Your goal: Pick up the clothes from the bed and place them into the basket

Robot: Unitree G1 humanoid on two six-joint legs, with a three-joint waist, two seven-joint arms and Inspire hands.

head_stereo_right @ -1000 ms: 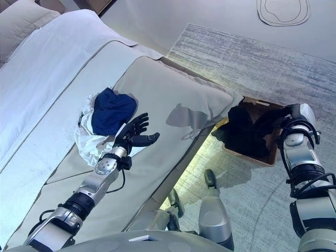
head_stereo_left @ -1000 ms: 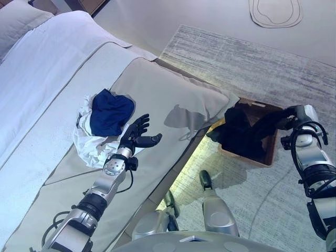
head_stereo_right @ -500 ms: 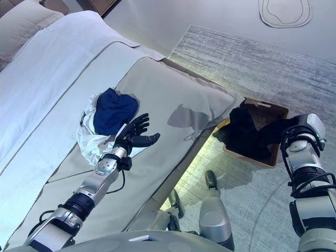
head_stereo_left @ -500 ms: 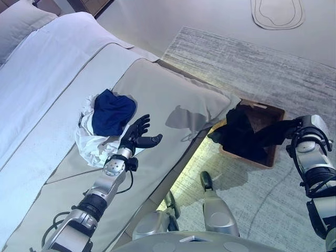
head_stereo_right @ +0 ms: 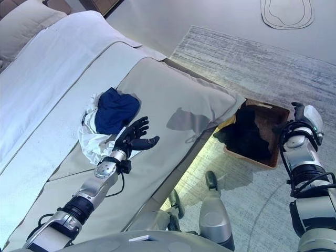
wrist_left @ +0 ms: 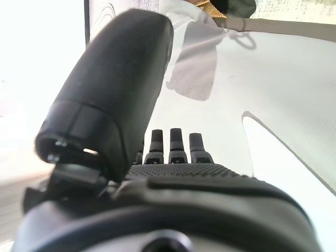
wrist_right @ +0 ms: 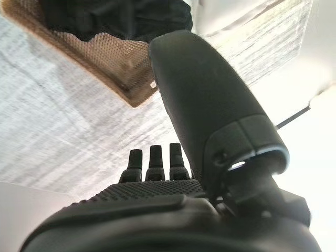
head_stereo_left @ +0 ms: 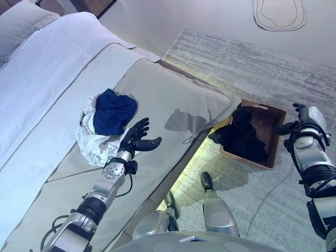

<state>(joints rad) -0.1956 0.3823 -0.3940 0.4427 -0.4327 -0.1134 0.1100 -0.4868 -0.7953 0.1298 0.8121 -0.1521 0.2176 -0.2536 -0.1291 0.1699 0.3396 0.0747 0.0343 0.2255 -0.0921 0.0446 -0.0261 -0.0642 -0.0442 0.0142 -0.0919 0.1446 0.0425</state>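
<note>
A navy blue garment lies on a crumpled white garment on the beige bed cover. My left hand is open and empty, hovering just beside this pile at its near edge; it also shows in the left wrist view with straight fingers. A brown basket stands on the floor by the bed's corner and holds black clothes. My right hand is open and empty just past the basket's right rim. The right wrist view shows its straight fingers and the basket's corner.
A white duvet and a pillow cover the far side of the bed. A grey rug lies under the basket. A flat pale mat lies on the floor at the back.
My right hand has let go of the black cloth, which now lies in the basket, and has drawn back to the right. My left hand has barely moved.
</note>
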